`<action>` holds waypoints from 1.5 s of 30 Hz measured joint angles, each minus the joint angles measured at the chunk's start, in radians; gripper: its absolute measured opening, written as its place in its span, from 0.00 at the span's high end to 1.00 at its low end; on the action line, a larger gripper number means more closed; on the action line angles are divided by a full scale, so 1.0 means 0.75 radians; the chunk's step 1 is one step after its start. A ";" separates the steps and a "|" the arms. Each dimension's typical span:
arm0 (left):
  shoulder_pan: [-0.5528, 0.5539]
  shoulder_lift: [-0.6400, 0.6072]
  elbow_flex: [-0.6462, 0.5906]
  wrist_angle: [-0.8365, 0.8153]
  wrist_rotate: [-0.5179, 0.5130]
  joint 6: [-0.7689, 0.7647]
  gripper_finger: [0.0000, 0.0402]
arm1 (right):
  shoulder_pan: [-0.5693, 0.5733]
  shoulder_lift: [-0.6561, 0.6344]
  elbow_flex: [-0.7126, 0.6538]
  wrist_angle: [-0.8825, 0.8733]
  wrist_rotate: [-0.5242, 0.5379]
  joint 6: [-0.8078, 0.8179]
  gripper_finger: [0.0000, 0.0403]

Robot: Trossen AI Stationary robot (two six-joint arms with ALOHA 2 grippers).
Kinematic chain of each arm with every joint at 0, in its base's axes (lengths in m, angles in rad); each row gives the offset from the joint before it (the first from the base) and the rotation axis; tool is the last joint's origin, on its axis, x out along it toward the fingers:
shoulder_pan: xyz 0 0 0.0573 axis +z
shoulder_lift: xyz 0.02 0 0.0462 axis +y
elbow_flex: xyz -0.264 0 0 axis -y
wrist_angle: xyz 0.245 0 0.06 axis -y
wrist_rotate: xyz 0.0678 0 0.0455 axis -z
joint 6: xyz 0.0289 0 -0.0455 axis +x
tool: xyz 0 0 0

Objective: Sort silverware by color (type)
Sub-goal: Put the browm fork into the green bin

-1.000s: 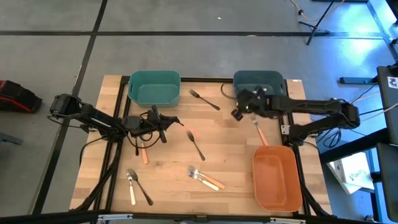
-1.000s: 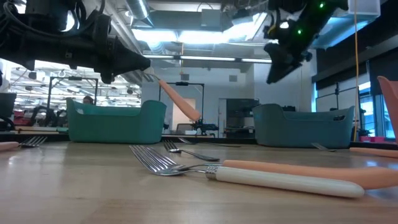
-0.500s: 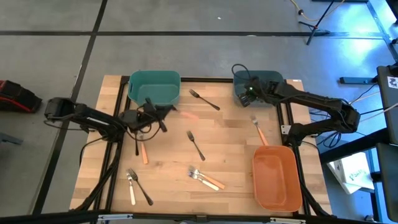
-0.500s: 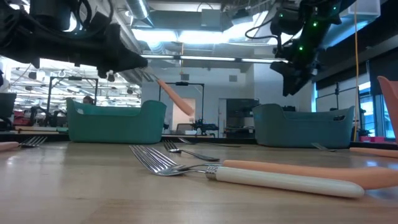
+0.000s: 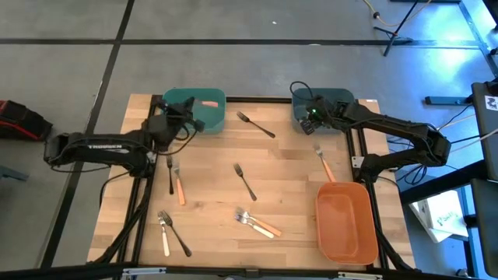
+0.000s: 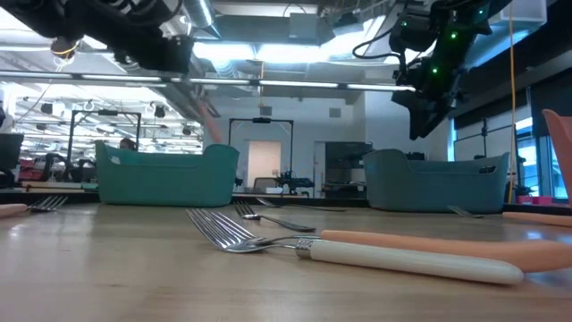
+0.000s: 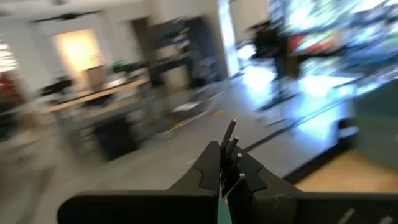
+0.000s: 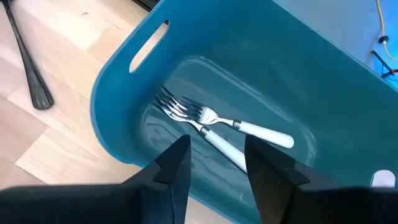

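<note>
My left gripper [image 5: 180, 115] is shut on an orange-handled fork [image 5: 208, 103] and hovers over the left teal bin [image 5: 214, 120] at the far left. My right gripper [image 8: 214, 168] is open above the darker teal bin [image 8: 118, 81], where two cream-handled forks [image 8: 249, 130] lie on the bottom. On the table lie dark forks [image 5: 255, 124] [image 5: 244, 180], an orange-handled fork [image 5: 325, 165], a cream and orange pair [image 5: 255, 223], and more forks near the left edge [image 5: 176, 183] [image 5: 171, 232]. My left gripper pinches the fork between its two shut fingers [image 7: 211, 171]. A thin metal part [image 7: 230, 135] sticks out past the fingertips in the wrist view. From above, the orange handle end [image 5: 210, 103] juts out over the teal bin. The fork is lifted clear.
An orange bin [image 5: 366, 233] stands at the table's near right corner. The table's middle has bare wood between the scattered forks. Beyond the far edge lies open floor with a stand [image 5: 397, 23]; a dark red object [image 5: 19, 120] sits left of the table.
My left gripper has carried the orange-handled fork from above the table's left middle toward the far edge, ending over the left teal bin, and has turned on the way. My right gripper has moved toward the far edge to above the darker teal bin, then held still.
</note>
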 joint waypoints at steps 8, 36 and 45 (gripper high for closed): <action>0.219 -0.037 -0.047 -0.256 0.140 -0.288 0.99 | 0.000 0.000 0.000 0.001 0.002 -0.038 0.66; 0.553 0.151 -0.079 -0.434 0.553 -0.458 0.85 | 0.000 0.002 0.000 -0.061 -0.070 -0.042 0.66; 0.512 0.084 -0.020 -0.475 0.637 -0.377 0.75 | 0.002 0.002 0.000 -0.017 -0.068 -0.043 0.66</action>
